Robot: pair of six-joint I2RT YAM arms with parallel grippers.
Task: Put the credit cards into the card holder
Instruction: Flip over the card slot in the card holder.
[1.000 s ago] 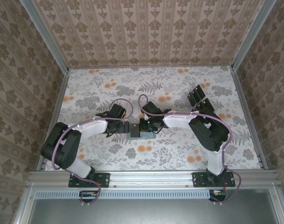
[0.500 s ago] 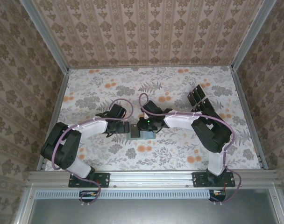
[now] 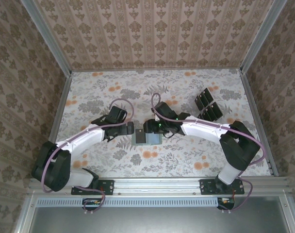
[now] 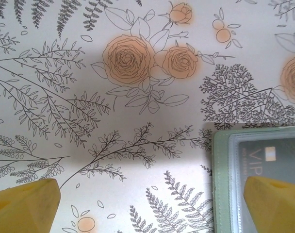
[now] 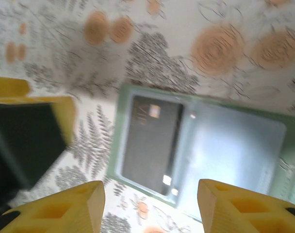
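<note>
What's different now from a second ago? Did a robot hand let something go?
The right gripper opened its jaws above the card holder, seemingly letting go of the credit card now lying in its pocket. Both arms stretched out, elbows swinging outward. The left gripper stayed wide open by the holder; the spare cards at the right stayed put.

Flat grey-green rectangular card holder (image 4: 224, 184) cut off at right and bottom edges of left wrist view; yellow plastic fingertip (image 4: 276, 206) covers lower corner of glossy black card (image 4: 264, 162) inside it.
</note>
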